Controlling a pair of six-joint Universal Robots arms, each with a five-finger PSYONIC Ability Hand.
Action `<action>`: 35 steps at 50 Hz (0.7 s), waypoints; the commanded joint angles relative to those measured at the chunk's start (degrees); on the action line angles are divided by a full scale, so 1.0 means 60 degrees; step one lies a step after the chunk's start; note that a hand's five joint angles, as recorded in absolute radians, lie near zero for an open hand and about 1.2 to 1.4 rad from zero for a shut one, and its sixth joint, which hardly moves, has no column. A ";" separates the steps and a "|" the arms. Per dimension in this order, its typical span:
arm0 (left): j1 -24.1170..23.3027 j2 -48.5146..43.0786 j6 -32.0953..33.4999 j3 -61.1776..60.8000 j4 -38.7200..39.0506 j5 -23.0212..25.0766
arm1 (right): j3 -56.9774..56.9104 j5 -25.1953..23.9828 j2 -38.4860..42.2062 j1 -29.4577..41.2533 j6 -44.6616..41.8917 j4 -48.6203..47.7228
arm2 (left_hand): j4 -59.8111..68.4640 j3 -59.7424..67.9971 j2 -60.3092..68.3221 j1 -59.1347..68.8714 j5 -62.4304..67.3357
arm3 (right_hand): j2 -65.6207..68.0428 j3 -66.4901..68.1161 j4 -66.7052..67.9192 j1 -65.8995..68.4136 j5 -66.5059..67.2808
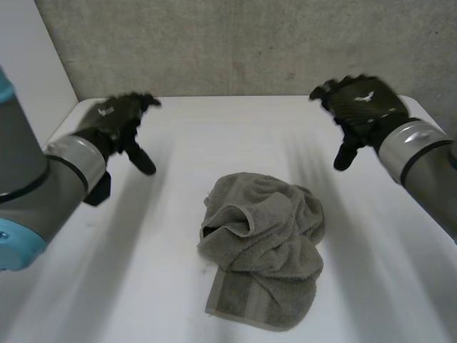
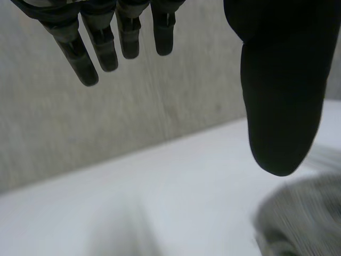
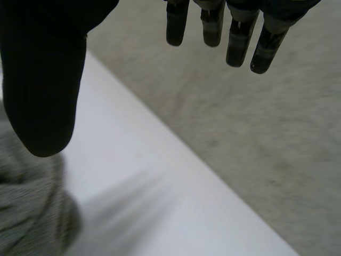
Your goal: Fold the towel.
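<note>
Towel: I see the towel (image 1: pixel 264 243) lying in a crumpled grey heap on the white tabletop (image 1: pixel 235 136), about midway between the two arms and nearer the tabletop's front edge than its far edge.
Towel shape: Unfolded and bunched. One flat hemmed edge sticks out at the near side of the heap, and a loose fold forms a pocket on the side facing the left arm.
Left robot hand: I read the left robot hand (image 1: pixel 118 121) above the far left part of the tabletop, well apart from the towel. Its fingers are straight and the thumb points down.
Left wrist view: The fingers are straight and stand wide of the thumb, with nothing between them. The towel (image 2: pixel 303 213) lies beyond the thumb tip, not touching it.
Right robot hand: I read the right robot hand (image 1: pixel 360 107) above the far right part of the tabletop, also well apart from the towel.
Right wrist view: The fingers are straight and the thumb is set wide of them, clamped on nothing. The towel (image 3: pixel 26 213) lies just past the thumb, apart from it.
Background: A grey wall (image 1: pixel 235 43) rises behind the tabletop's far edge.
</note>
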 commanded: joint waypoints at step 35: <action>-0.1917 -0.2273 -0.1517 -0.2709 0.2751 -0.0045 | -0.1372 -0.3793 0.3032 0.1516 -0.6465 0.2144 | 0.2500 0.2502 0.2477 0.2481 0.2540 | 0.5114 0.5123 0.5117 0.4839 0.4871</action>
